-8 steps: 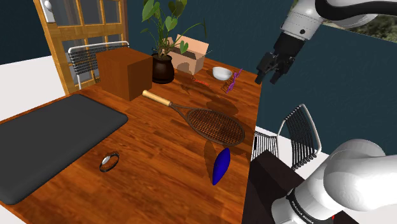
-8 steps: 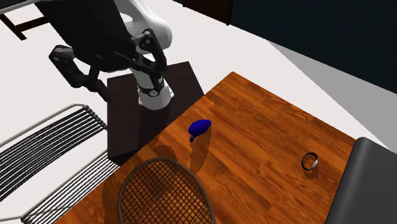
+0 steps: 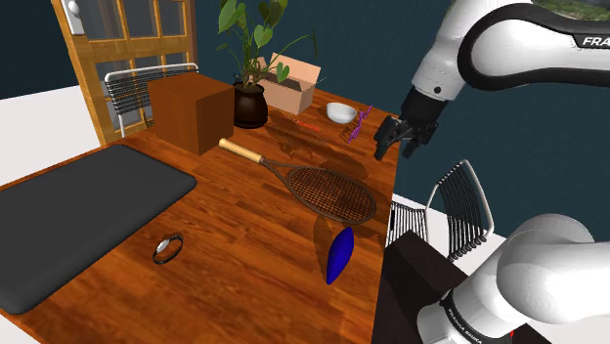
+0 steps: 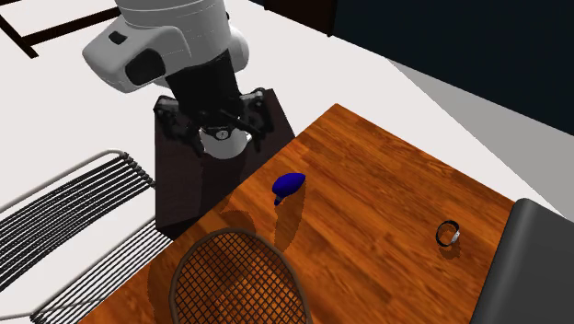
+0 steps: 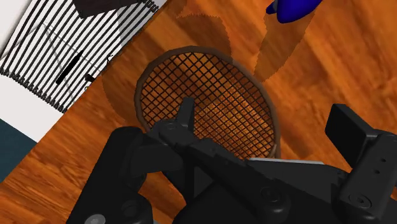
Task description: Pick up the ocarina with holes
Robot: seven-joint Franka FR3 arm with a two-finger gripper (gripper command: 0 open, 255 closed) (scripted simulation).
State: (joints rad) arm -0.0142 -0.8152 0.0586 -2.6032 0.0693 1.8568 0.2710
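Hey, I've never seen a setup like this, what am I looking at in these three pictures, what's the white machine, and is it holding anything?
These are simulator renders. The white machine is a robot arm with a black two-finger gripper. One picture looks down over the wooden table from beside the arm's stand, the second from another side, the third from a camera on the hand itself. On the table lie a blue ocarina, which the arm should pick up, a racket, a wristwatch, a dark mat, a brown box, a potted plant and a white bowl. The gripper hangs open in the air, clear of the ocarina, holding nothing.
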